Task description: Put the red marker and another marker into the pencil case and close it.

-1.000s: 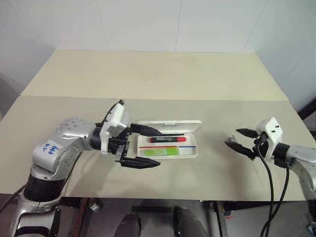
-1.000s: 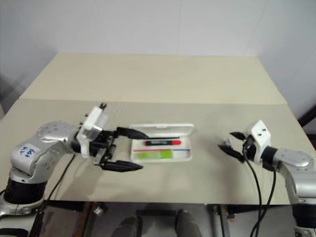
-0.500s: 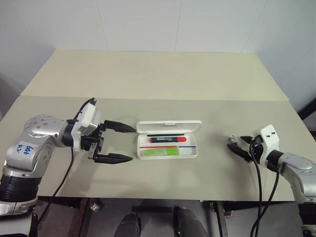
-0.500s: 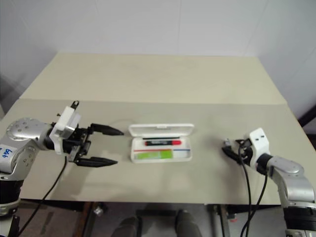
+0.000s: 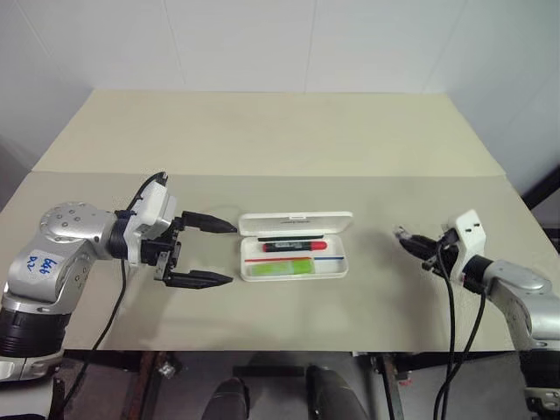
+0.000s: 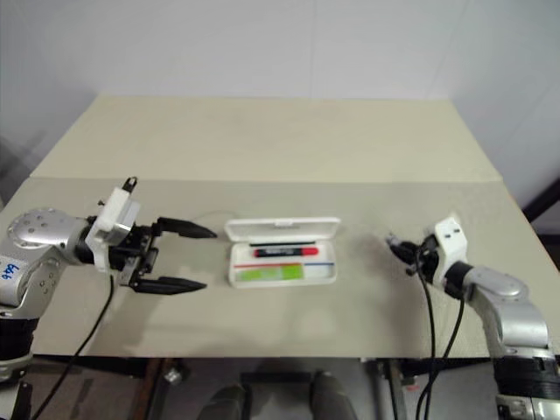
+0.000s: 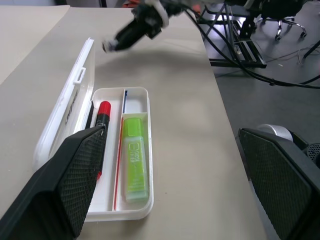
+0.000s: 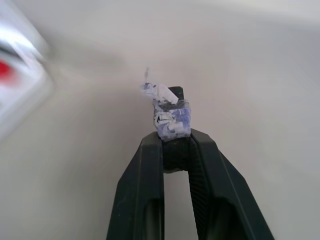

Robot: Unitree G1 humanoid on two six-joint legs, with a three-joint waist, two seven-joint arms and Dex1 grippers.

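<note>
The white pencil case (image 5: 338, 270) lies open at the table's middle, its lid (image 5: 296, 223) standing up at the back. Inside lie the red marker (image 5: 295, 246), black with a red cap, and the light green highlighter (image 5: 280, 267) in front of it; both are also in the left wrist view, the marker (image 7: 102, 125) and highlighter (image 7: 135, 160). My left gripper (image 5: 234, 254) hovers open just left of the case, empty. My right gripper (image 5: 404, 236) is shut, well right of the case, pointing toward it. A small crumpled white-and-blue scrap (image 8: 170, 117) sits at its tips.
The beige table (image 5: 280, 140) stretches far behind the case, with a seam across it. Its front edge runs close below both grippers. Chair bases and cables (image 7: 250, 30) stand on the floor beyond the table's right side.
My left gripper drew back leftward from over the case and stays open. My right gripper closed and edged toward the case.
</note>
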